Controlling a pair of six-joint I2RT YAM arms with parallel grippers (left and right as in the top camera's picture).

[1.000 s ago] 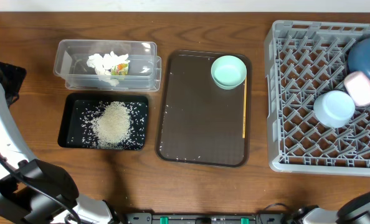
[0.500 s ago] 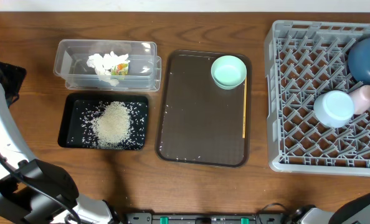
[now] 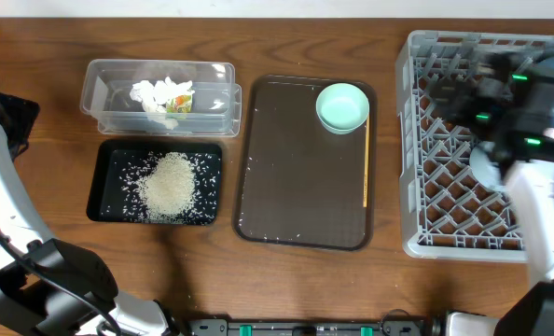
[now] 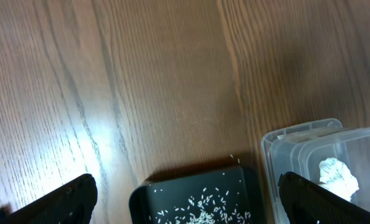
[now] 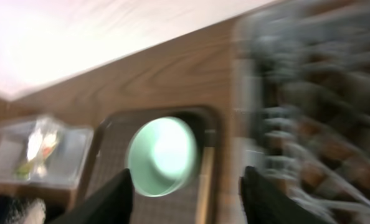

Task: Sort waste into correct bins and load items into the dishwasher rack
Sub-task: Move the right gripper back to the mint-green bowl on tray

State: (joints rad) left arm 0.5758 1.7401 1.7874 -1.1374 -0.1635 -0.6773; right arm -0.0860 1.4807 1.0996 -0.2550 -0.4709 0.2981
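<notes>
Mint-green bowl [image 3: 342,106] sits at 1 o'clock on the brown tray [image 3: 296,187], wooden stick [image 3: 366,168] along its 3 o'clock edge, neither in the grey rack [image 3: 436,140] yet. Right fingers [image 5: 119,196] parted, empty, facing bowl, likely readying a grab. Left fingers [image 4: 60,199] wide, empty, parked aside at 9 o'clock.

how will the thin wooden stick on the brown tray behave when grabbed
Probably light and stiff: the wooden stick is thin and straight. It lies flat on the brown tray, close to its right rim, so it may be hard to pinch cleanly. Nudged sideways, it would likely slide or roll on the smooth tray.
</notes>
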